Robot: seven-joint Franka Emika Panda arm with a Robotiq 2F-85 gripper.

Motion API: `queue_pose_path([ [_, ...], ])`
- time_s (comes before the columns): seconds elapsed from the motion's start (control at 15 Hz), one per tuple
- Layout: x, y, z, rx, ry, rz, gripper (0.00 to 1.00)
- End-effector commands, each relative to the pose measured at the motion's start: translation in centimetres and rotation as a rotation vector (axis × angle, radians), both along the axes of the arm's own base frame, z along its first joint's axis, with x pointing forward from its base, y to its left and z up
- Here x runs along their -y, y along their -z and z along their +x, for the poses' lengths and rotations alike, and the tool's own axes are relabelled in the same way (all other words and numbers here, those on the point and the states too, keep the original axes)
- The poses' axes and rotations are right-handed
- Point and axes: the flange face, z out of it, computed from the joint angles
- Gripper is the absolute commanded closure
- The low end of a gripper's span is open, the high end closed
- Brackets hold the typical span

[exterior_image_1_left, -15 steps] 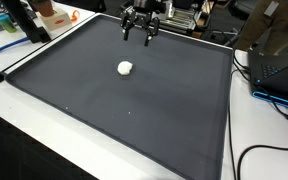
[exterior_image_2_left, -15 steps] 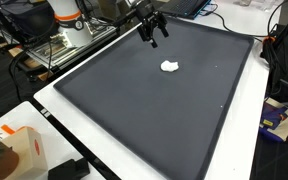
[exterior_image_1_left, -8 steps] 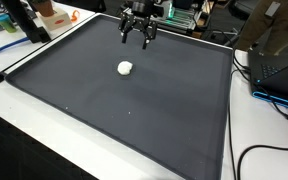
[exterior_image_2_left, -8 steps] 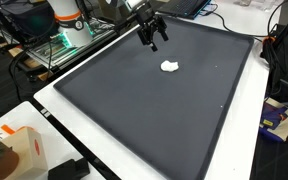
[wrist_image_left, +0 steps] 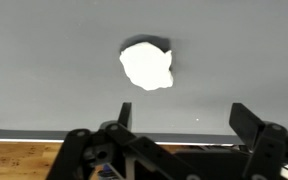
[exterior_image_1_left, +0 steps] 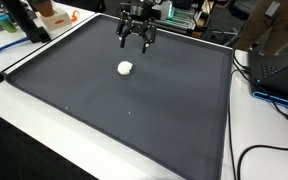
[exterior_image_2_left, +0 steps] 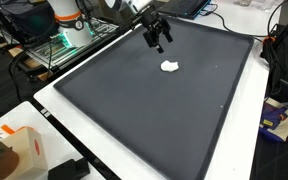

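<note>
Jaws gaping wide, empty. In an exterior view we are seeing the gripper (exterior_image_1_left: 136, 43) hovering above the dark mat (exterior_image_1_left: 134, 120), white lump (exterior_image_1_left: 125, 68) lying near. In an exterior view, white lump (exterior_image_2_left: 169, 67) resting apart from the gripper (exterior_image_2_left: 160, 42). Wrist view: white lump (wrist_image_left: 147, 66) lying ahead, untouched.

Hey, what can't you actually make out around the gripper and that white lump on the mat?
White lump: washed out in the wrist view, too small in both exterior views; what it is made of is unclear.
Gripper: the arm above it is cut off by the top edge in both exterior views.
Clutter beyond the mat: too small and blurred in an exterior view to name.
</note>
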Motion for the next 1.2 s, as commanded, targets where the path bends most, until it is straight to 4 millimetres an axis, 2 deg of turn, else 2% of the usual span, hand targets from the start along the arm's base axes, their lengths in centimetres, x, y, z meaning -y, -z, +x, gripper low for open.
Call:
queue_pose_path([
  [0.0, 0.2, 0.9, 0.7, -0.008, 0.002, 0.009, 0.0],
  [0.2, 0.6, 1.3, 1.1, -0.03, 0.008, 0.01, 0.0],
  [1.13, 1.0, 0.0, 2.2, -0.087, 0.022, 0.008, 0.0],
])
